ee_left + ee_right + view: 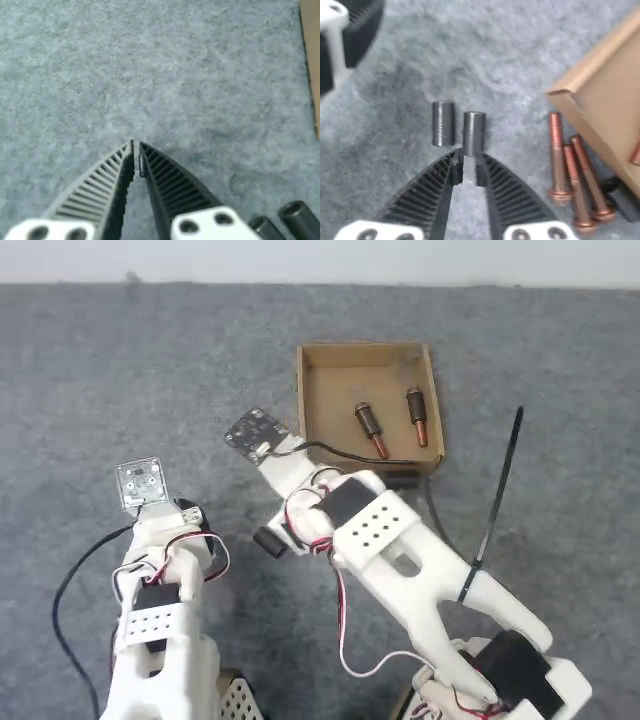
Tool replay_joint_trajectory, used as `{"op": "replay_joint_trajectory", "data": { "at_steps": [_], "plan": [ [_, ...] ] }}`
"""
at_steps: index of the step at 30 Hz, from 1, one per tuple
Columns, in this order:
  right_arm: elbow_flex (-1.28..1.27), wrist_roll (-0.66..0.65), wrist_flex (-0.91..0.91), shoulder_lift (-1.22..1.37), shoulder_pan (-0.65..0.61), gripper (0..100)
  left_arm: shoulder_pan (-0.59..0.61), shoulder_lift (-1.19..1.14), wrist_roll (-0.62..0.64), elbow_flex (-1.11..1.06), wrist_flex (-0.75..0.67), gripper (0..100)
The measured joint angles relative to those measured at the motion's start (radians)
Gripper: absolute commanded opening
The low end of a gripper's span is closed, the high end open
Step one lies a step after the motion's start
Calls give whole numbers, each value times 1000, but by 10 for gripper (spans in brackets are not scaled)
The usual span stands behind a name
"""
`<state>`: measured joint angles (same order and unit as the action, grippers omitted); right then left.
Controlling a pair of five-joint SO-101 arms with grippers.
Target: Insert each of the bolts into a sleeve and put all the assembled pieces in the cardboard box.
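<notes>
Box (365, 350) sits at upper centre of the high view, open side up, on grey carpet (120, 370). Two assembled pieces (370, 428) lie inside it side by side, apart from each other, copper ends toward the lower wall.

Left arm (160, 620) occupies the lower left of the high view; right arm (400, 550) runs from lower right toward centre, its wrist just below the box's lower left corner.

Left gripper (136, 148): fingers together, with only a thin slit between the tips and nothing between them. It hangs over bare carpet. Two dark sleeve ends (295, 217) lie near its base, and an edge of the box shows off to one side.

Right gripper (468, 161): fingers slightly apart, gripping nothing. The tips stand just at the near end of one sleeve (474, 132), which lies on the carpet. A second sleeve (443, 123) lies just beside the first and parallel to it, with a narrow gap between them.

Three bolts (557, 155) lie loose on the carpet between the sleeves and the box corner, heads toward the gripper. Two of them touch each other.
</notes>
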<state>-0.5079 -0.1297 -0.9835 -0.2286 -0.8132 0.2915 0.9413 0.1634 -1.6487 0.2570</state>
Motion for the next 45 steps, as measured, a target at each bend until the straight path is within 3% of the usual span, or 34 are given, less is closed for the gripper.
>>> {"op": "replay_joint_trajectory", "data": {
  "at_steps": [20, 25, 35, 45],
  "plan": [
    [107, 37, 126, 414, -34, 118, 0, 0, 0, 0, 0, 11],
    [121, 26, 163, 476, -34, 9, 0, 0, 0, 0, 0, 11],
    [123, -11, 166, 470, -6, 7, 0, 0, 0, 0, 0, 11],
    [120, -14, -106, 130, 71, 7, 0, 0, 0, 0, 0, 11]
  ]
}}
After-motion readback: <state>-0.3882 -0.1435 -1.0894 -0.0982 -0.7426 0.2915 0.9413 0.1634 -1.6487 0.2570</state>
